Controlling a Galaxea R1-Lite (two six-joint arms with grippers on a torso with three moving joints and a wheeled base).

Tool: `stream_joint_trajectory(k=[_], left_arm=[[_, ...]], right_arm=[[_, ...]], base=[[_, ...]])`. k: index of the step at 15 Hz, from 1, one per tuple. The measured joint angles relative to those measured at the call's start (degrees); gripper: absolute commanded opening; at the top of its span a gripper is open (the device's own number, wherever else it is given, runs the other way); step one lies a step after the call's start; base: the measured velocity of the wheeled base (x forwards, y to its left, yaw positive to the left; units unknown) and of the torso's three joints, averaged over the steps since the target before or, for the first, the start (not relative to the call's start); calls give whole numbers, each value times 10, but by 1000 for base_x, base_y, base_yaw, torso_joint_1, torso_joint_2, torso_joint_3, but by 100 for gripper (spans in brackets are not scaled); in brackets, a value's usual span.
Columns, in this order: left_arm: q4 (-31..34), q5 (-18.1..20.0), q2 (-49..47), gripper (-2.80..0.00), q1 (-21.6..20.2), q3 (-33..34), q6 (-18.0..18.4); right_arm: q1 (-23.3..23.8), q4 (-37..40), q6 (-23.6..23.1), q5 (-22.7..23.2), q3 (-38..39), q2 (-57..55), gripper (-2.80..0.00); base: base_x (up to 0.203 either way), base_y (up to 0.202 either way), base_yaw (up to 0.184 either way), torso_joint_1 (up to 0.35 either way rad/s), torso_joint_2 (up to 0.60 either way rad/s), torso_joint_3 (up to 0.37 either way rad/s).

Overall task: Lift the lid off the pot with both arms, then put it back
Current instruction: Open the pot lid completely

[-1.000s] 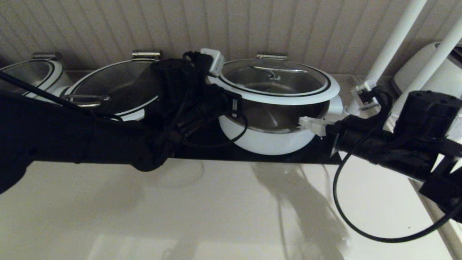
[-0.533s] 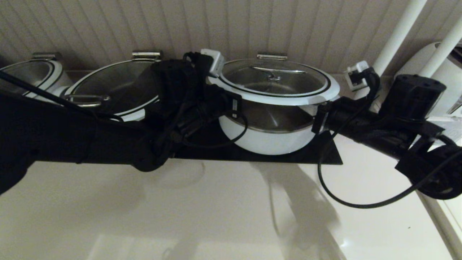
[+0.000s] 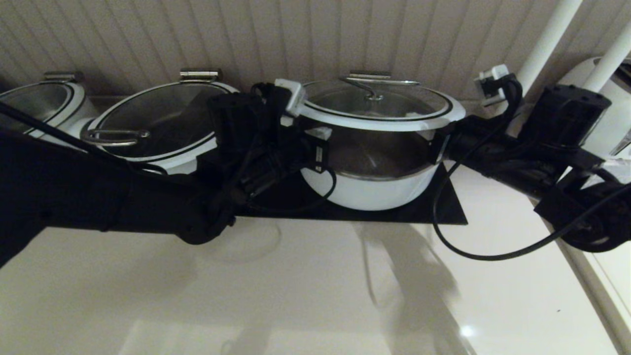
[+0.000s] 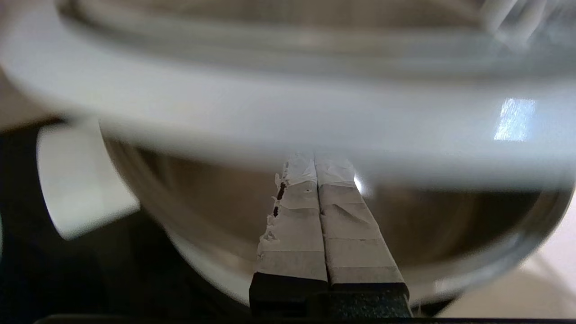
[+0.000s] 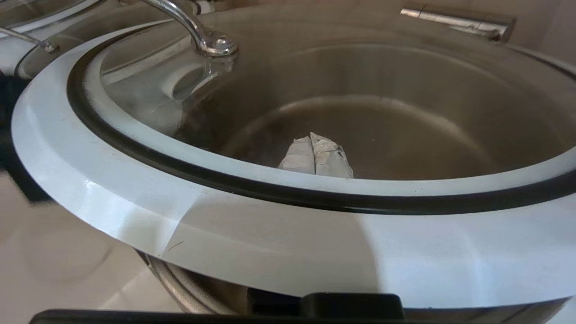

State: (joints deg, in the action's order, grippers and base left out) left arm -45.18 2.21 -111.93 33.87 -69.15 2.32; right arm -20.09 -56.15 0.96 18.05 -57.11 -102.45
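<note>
The lid (image 3: 374,122), glass with a broad white rim and a steel centre handle (image 3: 367,86), hangs raised above the white pot (image 3: 374,192), with the steel liner showing in the gap. My left gripper (image 3: 319,133) is shut, its white fingers (image 4: 297,211) pressed together under the lid's left rim (image 4: 270,121). My right gripper (image 5: 315,157) is shut too, and its tips show through the glass from beneath the lid's right rim (image 5: 270,252). In the head view those tips show faintly through the glass; the right arm (image 3: 493,158) reaches in from the right.
A like white pot with a loop-handled lid (image 3: 162,118) stands just left, and a third (image 3: 44,98) at far left. The task pot stands on a black mat (image 3: 438,212) against a ribbed wall. White poles (image 3: 542,44) and a white appliance (image 3: 606,118) stand at right.
My right arm swung in and up, its tips going under the lid's right rim. The lid rose and levelled. The left arm sank slightly.
</note>
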Motion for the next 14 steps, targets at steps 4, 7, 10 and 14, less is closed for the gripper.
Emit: stream_joint_trajectory(k=[4,7,10,14], left_arm=[[0,0,16,-280,1,47,2],[-6,0,44,-280,1,116,14],[0,-30,91,-280,-1,191,22],[0,-105,183,-280,-2,289,23]], right_arm=[[6,0,0,0,-10,0,-280],[9,0,0,0,-14,0,-280],[10,-1,0,0,-19,1,-280],[10,11,0,0,-29,2,-280]], base=[[0,0,0,0,0,0],[0,0,0,0,0,0],[0,0,0,0,0,0],[0,0,0,0,0,0]])
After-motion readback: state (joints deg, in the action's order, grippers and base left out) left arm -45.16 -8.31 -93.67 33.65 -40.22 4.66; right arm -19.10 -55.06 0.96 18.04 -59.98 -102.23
